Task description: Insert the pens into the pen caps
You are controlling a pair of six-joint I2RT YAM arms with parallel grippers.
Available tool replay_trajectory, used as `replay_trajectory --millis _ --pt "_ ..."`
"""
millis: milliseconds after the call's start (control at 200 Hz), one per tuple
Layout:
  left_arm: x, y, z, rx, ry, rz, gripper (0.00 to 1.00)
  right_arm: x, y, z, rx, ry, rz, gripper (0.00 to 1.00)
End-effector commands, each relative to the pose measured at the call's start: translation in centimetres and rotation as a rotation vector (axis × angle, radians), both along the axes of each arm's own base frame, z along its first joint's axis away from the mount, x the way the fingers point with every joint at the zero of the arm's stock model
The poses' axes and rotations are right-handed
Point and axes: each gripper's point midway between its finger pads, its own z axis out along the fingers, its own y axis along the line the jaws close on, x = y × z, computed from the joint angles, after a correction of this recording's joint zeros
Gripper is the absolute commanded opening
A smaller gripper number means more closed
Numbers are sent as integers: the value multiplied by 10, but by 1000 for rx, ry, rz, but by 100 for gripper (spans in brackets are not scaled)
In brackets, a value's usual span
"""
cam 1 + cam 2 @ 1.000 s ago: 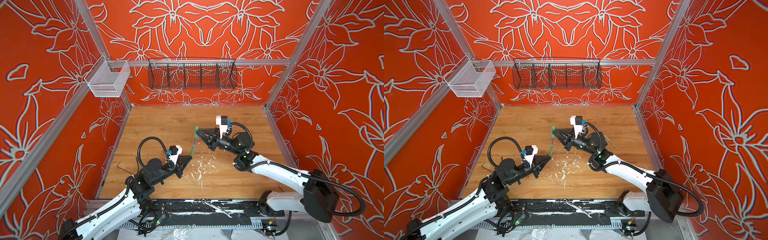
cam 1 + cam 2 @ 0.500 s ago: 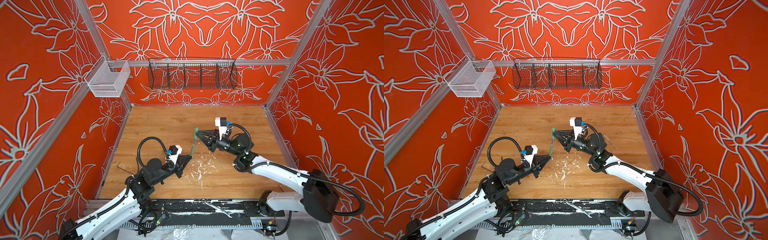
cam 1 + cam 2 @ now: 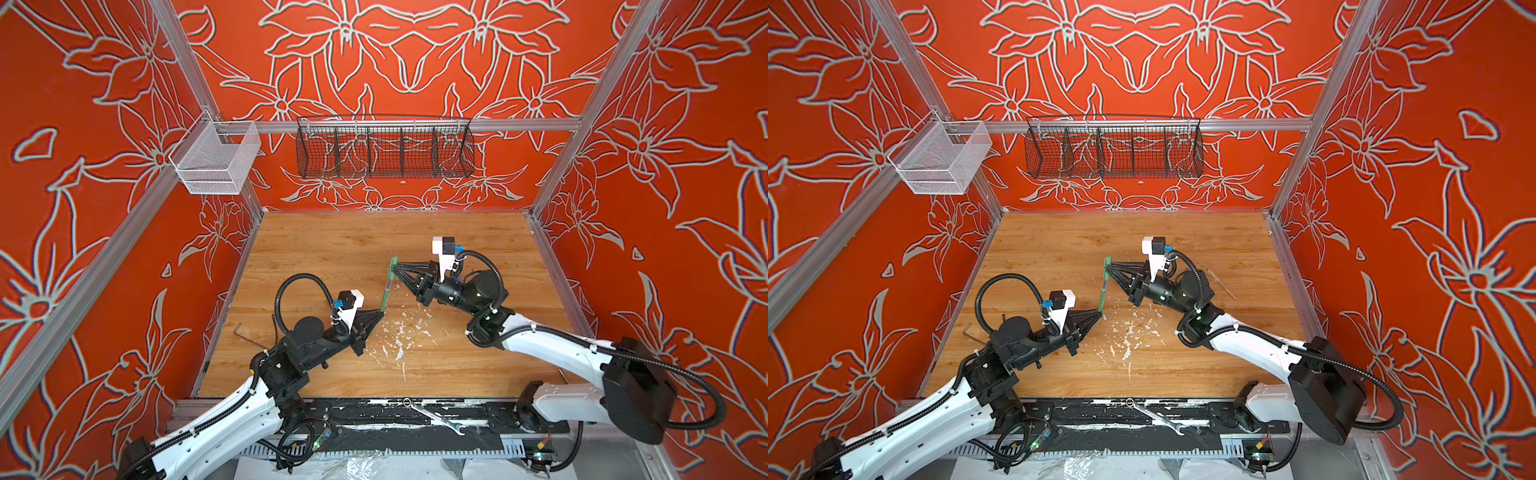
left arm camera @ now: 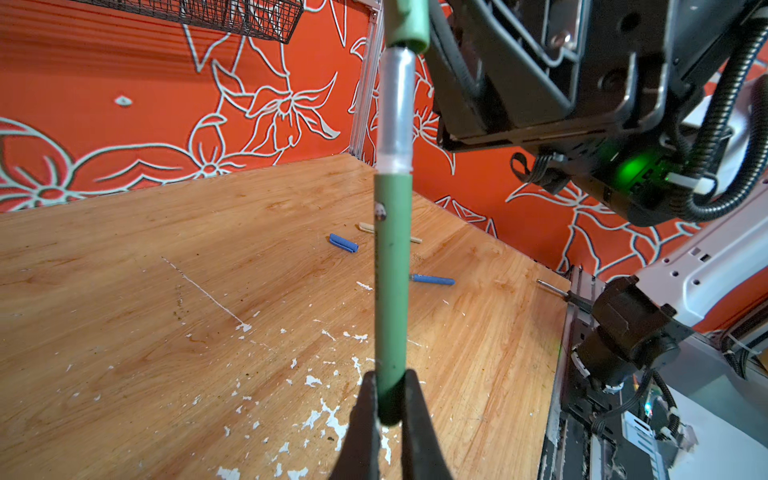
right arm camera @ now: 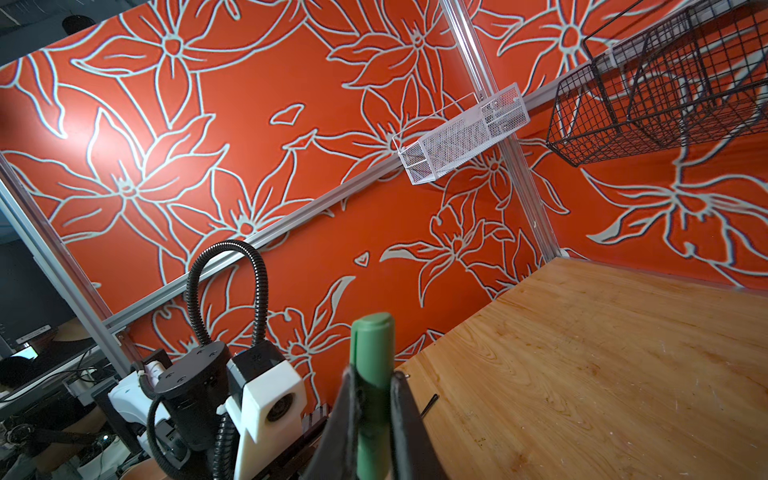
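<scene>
While the left fingers [image 4: 365,419] pinch the rear end of the green pen [image 4: 392,270] in the air above the bench [image 4: 166,332] and the right fingers [image 5: 405,419] grip the green cap [image 5: 372,345] set over its tip, it seems best to push straight along one axis, not sideways.

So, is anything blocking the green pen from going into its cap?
Nothing visible does. The left jaws grip the green pen, the right jaws grip the green cap, and the pen's front end sits at the cap's mouth.
</scene>
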Motion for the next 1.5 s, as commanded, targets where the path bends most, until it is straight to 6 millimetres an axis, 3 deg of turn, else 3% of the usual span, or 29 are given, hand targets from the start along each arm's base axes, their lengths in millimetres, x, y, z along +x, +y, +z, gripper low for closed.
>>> replay_trajectory --millis 0,435,886,1126,1311,1496 --pt "2 0 28 -44 -56 3 0 -3 2 4 42 3 15 5" --pt "3 4 29 -40 -60 20 0 -2 7 -6 -39 -14 -6 5" --pt "4 6 32 -51 -66 30 0 -7 6 -3 -35 -21 -2 5" --pt "9 11 43 -66 -85 58 0 -10 5 -7 -53 -34 -10 6" --pt "9 10 58 -69 -113 42 0 -9 5 -12 -91 -42 -26 14" --pt "9 1 61 -54 -102 -1 0 -12 7 -10 -134 -55 -17 36"
